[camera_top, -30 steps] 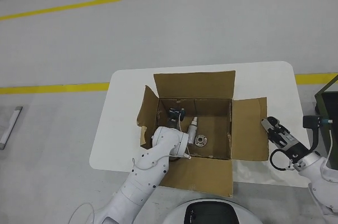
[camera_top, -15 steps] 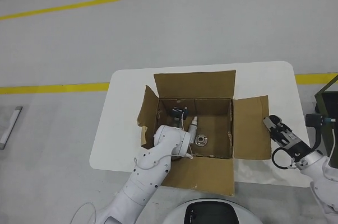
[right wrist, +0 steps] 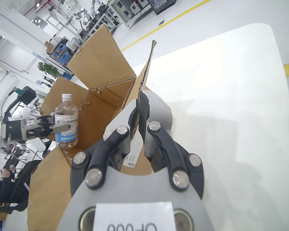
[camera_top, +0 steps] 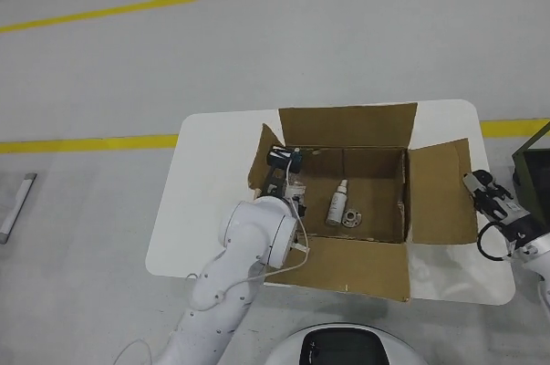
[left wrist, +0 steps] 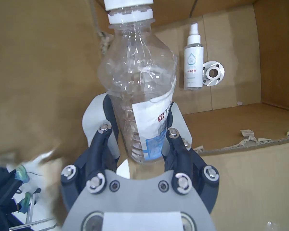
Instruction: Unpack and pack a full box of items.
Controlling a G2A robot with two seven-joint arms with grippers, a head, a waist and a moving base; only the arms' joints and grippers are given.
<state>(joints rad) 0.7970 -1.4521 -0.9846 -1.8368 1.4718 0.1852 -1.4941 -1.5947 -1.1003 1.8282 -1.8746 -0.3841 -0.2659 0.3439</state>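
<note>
An open cardboard box [camera_top: 347, 126] stands on the white table [camera_top: 206, 192]. My left gripper [left wrist: 138, 118] is shut on a clear plastic bottle [left wrist: 137, 73] with a white cap, held upright by the box's left wall [left wrist: 38, 61]. From the right wrist view the bottle [right wrist: 67, 121] is above the box's left rim. On the box floor lie a white spray bottle [camera_top: 336, 203] and a metal flange [camera_top: 351, 217], touching side by side. My right gripper [right wrist: 139, 111] is shut on the edge of the box's right flap [camera_top: 439, 196].
A dark green cabinet [camera_top: 544, 173] stands just past the table's right edge. The box's front flap [camera_top: 352, 265] hangs toward the table's near edge. Bare table lies left of the box and at the far right corner [camera_top: 448, 119].
The box has slid to the right with my right gripper on its flap. My left gripper has come up from inside the box to the left wall, with the bottle in it.
</note>
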